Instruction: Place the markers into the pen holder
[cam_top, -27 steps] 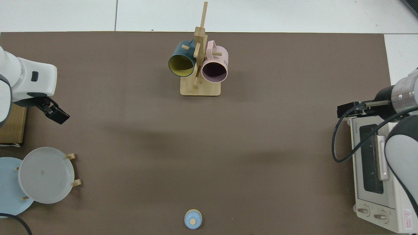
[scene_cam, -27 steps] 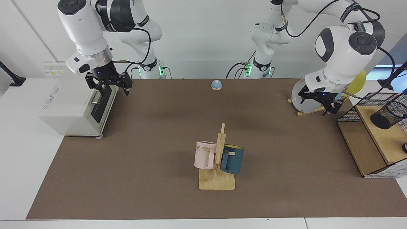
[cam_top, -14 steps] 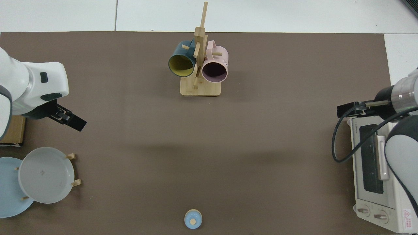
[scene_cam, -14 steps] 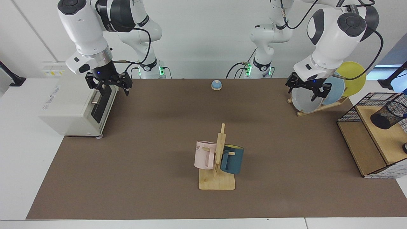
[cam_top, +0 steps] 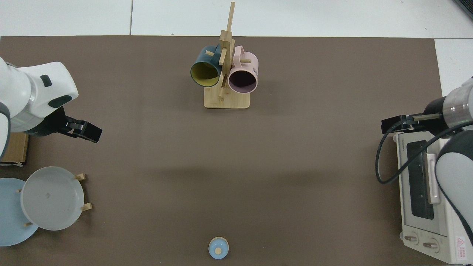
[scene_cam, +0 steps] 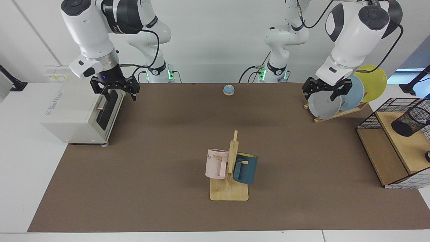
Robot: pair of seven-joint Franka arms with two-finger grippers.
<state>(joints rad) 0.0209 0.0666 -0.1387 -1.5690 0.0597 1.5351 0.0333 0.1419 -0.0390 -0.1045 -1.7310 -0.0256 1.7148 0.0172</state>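
Hovering empty, left gripper (scene_cam: pixel 326 93) spread open above the plate rack (scene_cam: pixel 336 114)
Right gripper (scene_cam: pixel 115 88) waits open at the toaster oven (scene_cam: pixel 79 112); pen holder (scene_cam: pixel 410 121) sits in the far-right wire basket (scene_cam: pixel 373 117), marker unclear

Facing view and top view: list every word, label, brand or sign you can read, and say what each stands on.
"NE": end of a word on the pink mug; the rest is hidden.
Side print on the toaster oven: too blurred to read.
Brand line on its door frame, and red warning sticker: too small to read.
Wall label: unreadable.
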